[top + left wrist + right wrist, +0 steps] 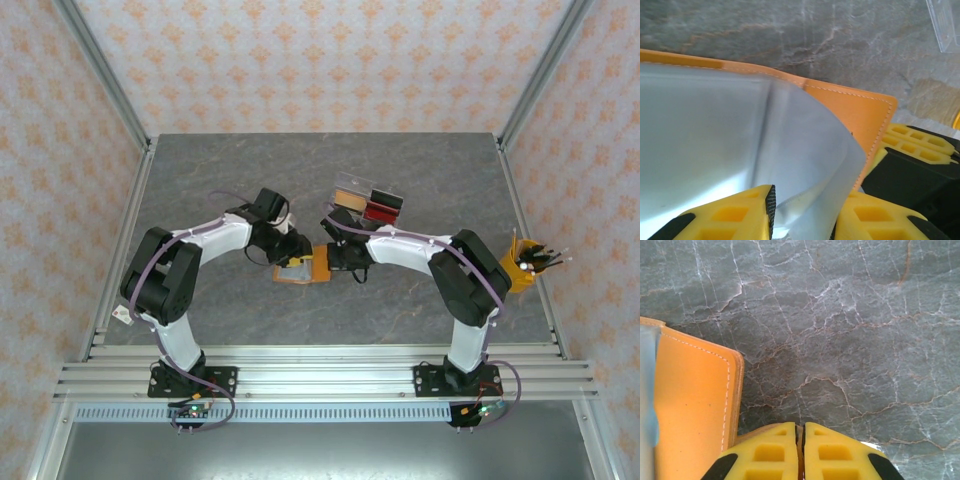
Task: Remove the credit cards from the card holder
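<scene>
The orange card holder (318,270) lies open in the middle of the table between both arms. A pale blue-grey plastic sheet sticks out of it and bends upward. My left gripper (807,207) is part open at its near edge, the sheet curling between the yellow fingers. From above, the left gripper (293,250) sits over the holder's left part. My right gripper (801,427) is shut on a thin orange edge of the card holder (690,405), at the holder's right side (335,262). A sliver of the plastic sheet shows at the far left.
A clear plastic case (365,200) with tan, black and red blocks lies just behind the holder; its corner (945,25) shows in the left wrist view. A yellow cup of pens (525,262) stands at the table's right edge. The right gripper's fingers (920,145) are close beside the plastic sheet.
</scene>
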